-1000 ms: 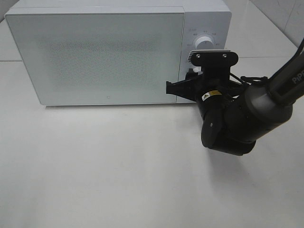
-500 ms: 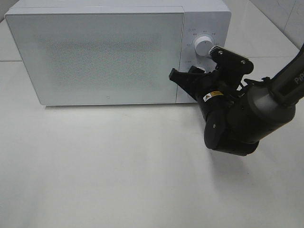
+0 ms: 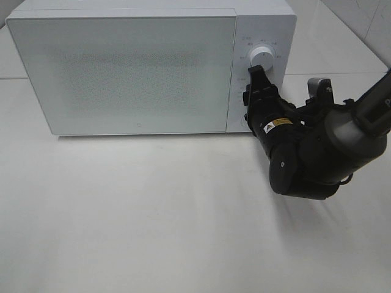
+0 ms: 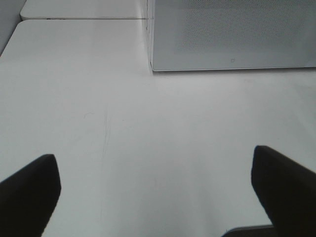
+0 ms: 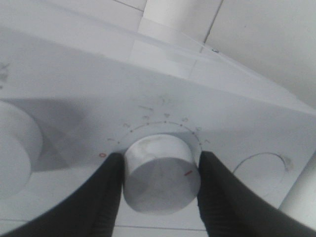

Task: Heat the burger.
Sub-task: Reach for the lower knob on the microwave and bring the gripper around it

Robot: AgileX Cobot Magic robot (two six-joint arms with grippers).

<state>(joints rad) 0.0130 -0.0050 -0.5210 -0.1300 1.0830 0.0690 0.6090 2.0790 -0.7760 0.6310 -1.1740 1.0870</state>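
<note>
Right wrist: right hand (image 5: 162, 195) around knob (image 5: 159, 165).

A smooth white table (image 3: 153, 213) fills the frame, with a faint seam crossing it at the upper left. One white microwave (image 3: 140, 67) stands directly on it across the upper part, its door closed.
</note>
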